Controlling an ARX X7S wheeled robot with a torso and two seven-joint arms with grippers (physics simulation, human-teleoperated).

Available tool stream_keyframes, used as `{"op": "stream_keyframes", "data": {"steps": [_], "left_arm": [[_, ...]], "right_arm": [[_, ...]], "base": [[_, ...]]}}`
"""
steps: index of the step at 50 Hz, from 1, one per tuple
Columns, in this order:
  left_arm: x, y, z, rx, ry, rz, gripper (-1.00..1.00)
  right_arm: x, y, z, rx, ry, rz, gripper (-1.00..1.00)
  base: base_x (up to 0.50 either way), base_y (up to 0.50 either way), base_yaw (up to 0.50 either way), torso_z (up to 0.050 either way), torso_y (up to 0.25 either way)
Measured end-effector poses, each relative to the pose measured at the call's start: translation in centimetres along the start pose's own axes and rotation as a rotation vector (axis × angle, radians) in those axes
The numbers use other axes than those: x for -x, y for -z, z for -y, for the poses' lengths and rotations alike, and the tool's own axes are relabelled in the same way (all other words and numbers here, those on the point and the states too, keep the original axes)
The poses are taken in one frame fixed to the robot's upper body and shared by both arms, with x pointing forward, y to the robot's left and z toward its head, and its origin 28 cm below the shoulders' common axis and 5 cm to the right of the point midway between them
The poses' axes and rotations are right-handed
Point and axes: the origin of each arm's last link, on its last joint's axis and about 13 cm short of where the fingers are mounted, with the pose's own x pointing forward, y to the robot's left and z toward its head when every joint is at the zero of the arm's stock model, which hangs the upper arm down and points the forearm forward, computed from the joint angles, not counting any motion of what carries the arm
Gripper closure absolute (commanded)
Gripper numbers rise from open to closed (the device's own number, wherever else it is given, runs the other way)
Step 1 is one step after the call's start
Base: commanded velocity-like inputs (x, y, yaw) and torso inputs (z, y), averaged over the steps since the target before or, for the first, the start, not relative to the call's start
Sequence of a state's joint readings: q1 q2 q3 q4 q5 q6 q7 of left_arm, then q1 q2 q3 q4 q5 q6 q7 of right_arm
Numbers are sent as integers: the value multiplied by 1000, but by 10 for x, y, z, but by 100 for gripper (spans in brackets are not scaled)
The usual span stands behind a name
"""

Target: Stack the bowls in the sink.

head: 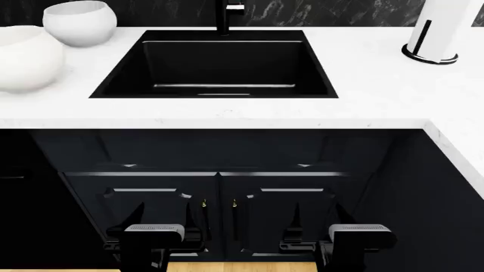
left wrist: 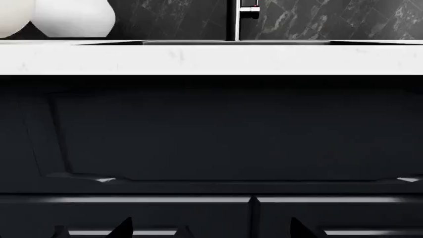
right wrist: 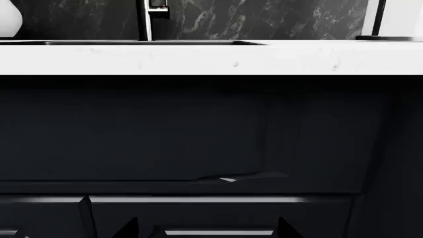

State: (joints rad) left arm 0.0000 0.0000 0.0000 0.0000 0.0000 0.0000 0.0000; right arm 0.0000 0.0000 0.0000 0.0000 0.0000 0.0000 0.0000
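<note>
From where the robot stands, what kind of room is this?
Most likely a kitchen, simulated. A black sink with a faucet is set in a white marble countertop, dark cabinets sit below, and two white bowls stand on the counter left of the sink.
</note>
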Motion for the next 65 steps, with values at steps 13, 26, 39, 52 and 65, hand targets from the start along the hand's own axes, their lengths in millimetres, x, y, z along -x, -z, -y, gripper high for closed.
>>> {"op": "stream_keyframes", "data": {"steps": [13,26,39,52,65], "left_arm": [[0,1,0,-1,2,-1,-100],[0,1,1,2,5,0,-100],[-1,0,0,1,3,1,-100],[0,0,0,0,0,2,-100],[-1,1,-1,4,-7,1,-100]], "right_arm": [[-2,1,1,-6,4,6,-100],[-4,2,2,-6,3,17,-100],[-1,-2,0,3,-7,27,-100],[-1,-3,-1,12,-14,32,-100],[0,-3,-1,8,-17,36,-100]], "base": [[0,0,0,0,0],[-12,145,0,0,0],[-52,500,0,0,0],[-53,500,0,0,0],[-51,500,0,0,0]]}}
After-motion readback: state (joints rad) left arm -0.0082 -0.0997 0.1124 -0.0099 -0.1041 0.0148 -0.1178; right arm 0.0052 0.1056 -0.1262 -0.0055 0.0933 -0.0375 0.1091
